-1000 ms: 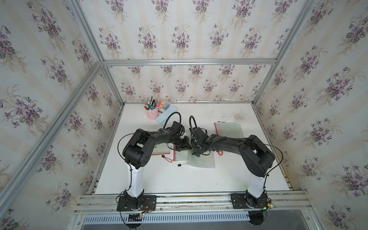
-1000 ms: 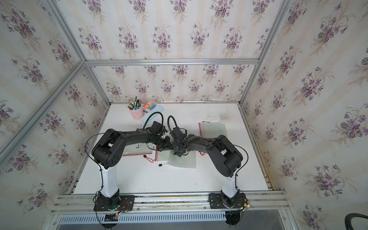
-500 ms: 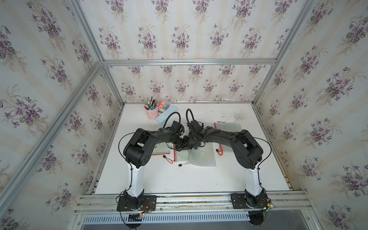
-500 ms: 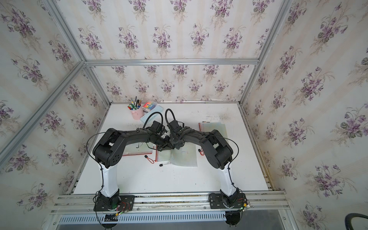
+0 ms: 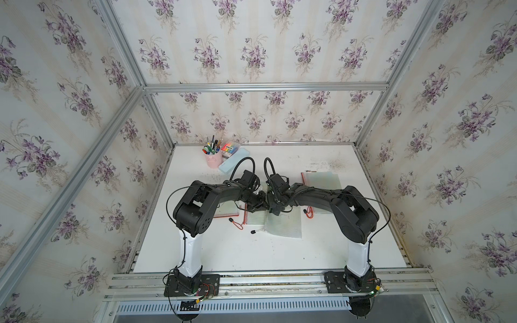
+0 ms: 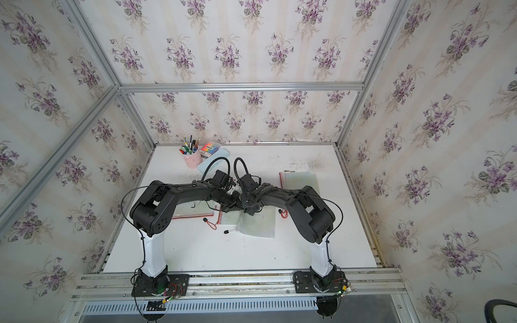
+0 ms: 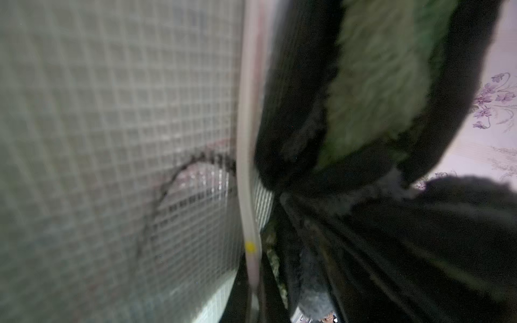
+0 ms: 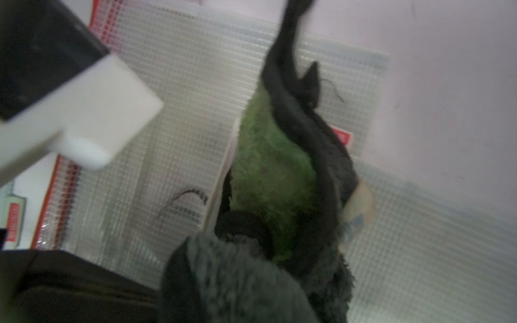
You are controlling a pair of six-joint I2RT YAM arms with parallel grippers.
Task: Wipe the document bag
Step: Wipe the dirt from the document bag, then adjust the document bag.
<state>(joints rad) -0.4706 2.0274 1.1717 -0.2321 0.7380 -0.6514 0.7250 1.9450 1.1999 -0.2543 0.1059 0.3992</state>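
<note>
The document bag (image 5: pixel 282 226), lying mid-table (image 5: pixel 237 251) under both wrists, looks light, limp and slick (mesh plastic), best pinned along its white zip edge (image 5: pixel 246 216); left gripper (image 5: pixel 261 202) closed at its border, hold unclear; right gripper (image 5: pixel 273 208) clamped on a green cloth (image 8: pixel 274 173).

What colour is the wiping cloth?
The cloth is green with a black border; the right wrist view shows it best.

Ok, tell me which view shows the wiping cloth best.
The right wrist view: the cloth, green with a black border, lies on the mesh document bag. The left wrist view catches it close and blurred. In both top views it is too small and mostly hidden under the arms.
</note>
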